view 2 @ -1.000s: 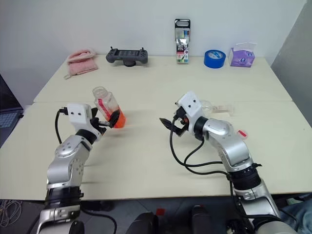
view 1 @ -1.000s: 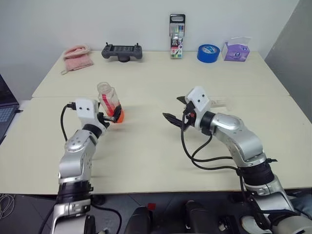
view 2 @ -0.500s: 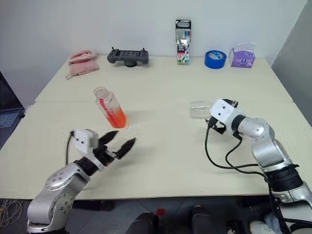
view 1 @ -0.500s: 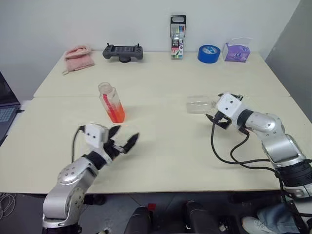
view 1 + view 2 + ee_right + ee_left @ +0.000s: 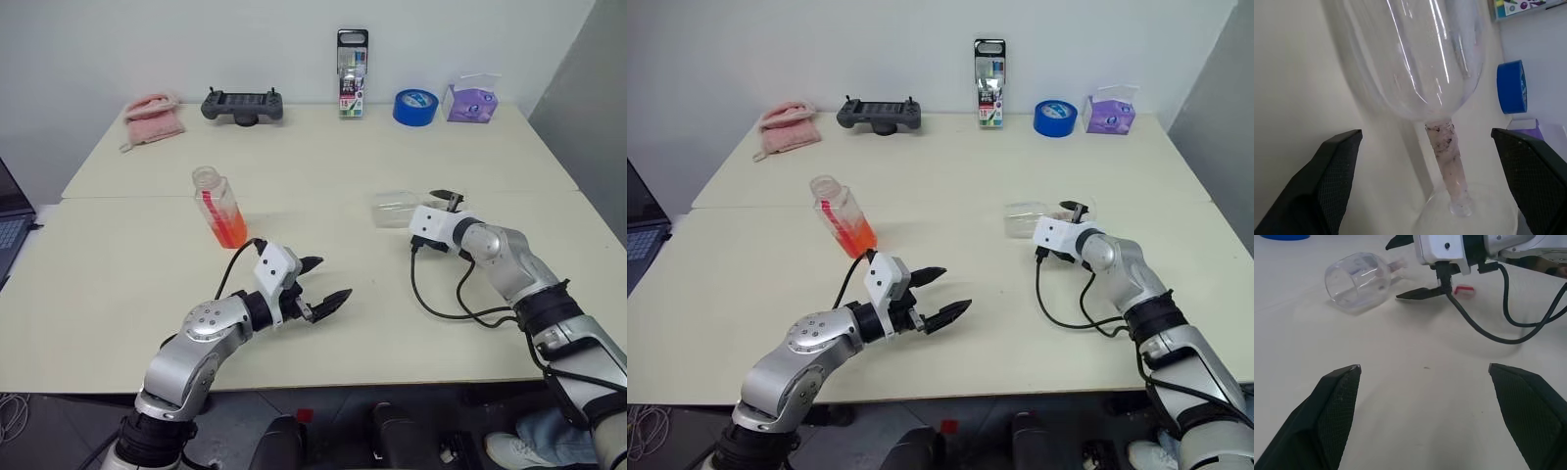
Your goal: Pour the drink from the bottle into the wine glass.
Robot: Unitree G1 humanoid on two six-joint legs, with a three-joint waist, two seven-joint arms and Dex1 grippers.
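**Glass lying down, bottle uncapped**

Head view: the wine glass (image 5: 400,208) lies on its side; the bottle (image 5: 221,207) stands well apart, leaning, capless, orange drink (image 5: 231,229) low inside.

Left wrist view: the left gripper (image 5: 1425,382), jaws wide and empty, faces the glass.

Right wrist view: the right gripper (image 5: 1430,147) straddles the stem with fingers spread, probably to right it.

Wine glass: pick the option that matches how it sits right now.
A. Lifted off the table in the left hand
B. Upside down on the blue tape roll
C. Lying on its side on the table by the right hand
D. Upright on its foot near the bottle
C: the wine glass lies on its side on the table, its stem between the open fingers of the right hand.
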